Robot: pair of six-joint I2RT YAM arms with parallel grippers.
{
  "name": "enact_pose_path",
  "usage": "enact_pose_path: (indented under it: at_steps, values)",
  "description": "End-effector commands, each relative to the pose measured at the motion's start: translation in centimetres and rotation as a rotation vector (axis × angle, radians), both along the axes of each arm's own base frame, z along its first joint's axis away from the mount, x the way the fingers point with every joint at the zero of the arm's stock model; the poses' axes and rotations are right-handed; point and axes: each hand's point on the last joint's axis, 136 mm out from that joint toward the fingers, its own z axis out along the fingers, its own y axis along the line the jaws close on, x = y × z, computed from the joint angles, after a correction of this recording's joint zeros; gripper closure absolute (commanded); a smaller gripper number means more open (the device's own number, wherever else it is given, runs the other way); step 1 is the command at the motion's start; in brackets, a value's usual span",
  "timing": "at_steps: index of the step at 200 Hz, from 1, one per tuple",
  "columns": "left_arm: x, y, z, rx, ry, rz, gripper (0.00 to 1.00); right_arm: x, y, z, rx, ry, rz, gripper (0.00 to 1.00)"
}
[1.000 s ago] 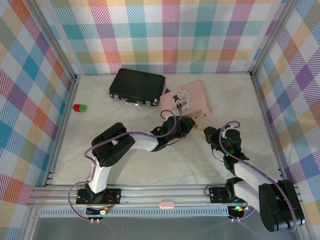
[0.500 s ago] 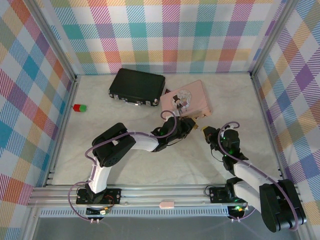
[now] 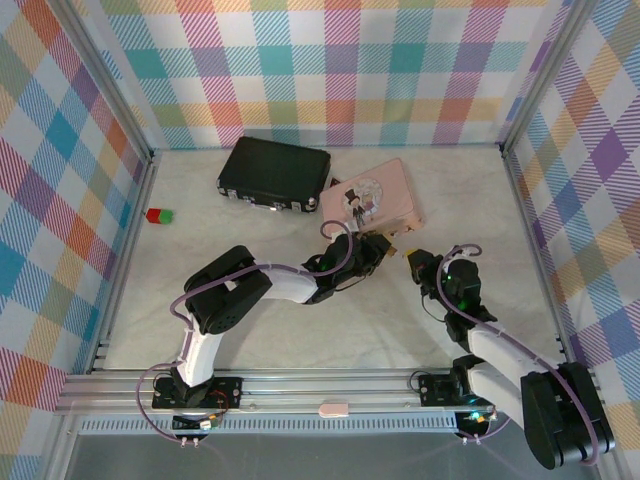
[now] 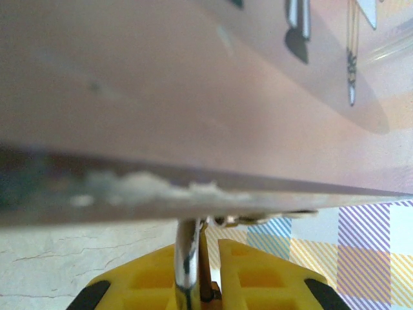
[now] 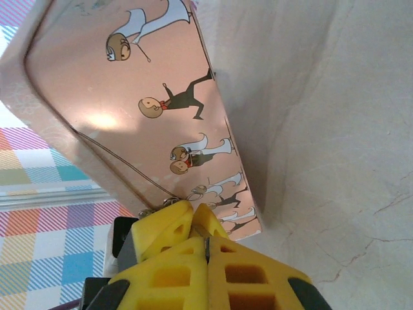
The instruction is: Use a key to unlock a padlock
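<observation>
From above, the left gripper (image 3: 384, 243) and right gripper (image 3: 409, 255) meet at 6 o'clock of the pink box (image 3: 378, 195), their grips too small there to read. The left wrist view settles one: its fingers are narrowed onto the padlock (image 4: 187, 258) by its silvery shackle, just under the box's edge. The right wrist view shows that pair pressed fully together. Against a second earlier, the right gripper has barely moved – the box likewise

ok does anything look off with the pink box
Yes: the pink box looks tipped, its near edge raised off the table, where the left gripper pinches the padlock by its shackle.
</observation>
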Motion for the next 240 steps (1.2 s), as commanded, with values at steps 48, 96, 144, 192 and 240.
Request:
enact_pose_path:
  at_steps: [48, 96, 144, 192, 240]
  values:
    - [-0.5, -1.4, 3.7, -0.128, -0.048, -0.011, 1.00, 0.0, 0.6, -0.6, 0.002, 0.017, 0.002, 1.00]
    - [-0.5, -1.1, 3.5, -0.121, -0.038, 0.005, 1.00, -0.6, -0.2, -0.6, -0.022, 0.012, -0.026, 1.00]
    - [-0.2, -1.0, 3.3, -0.132, -0.018, 0.034, 1.00, -1.4, -0.9, -1.7, -0.031, 0.050, -0.056, 1.00]
    - [-0.2, -0.8, 3.8, -0.136, -0.023, 0.049, 1.00, -0.7, -0.6, -1.2, -0.031, 0.031, -0.050, 1.00]
    - [-0.2, -0.7, 3.6, -0.128, -0.017, 0.055, 1.00, -0.2, -0.3, -0.6, -0.017, 0.012, -0.041, 1.00]
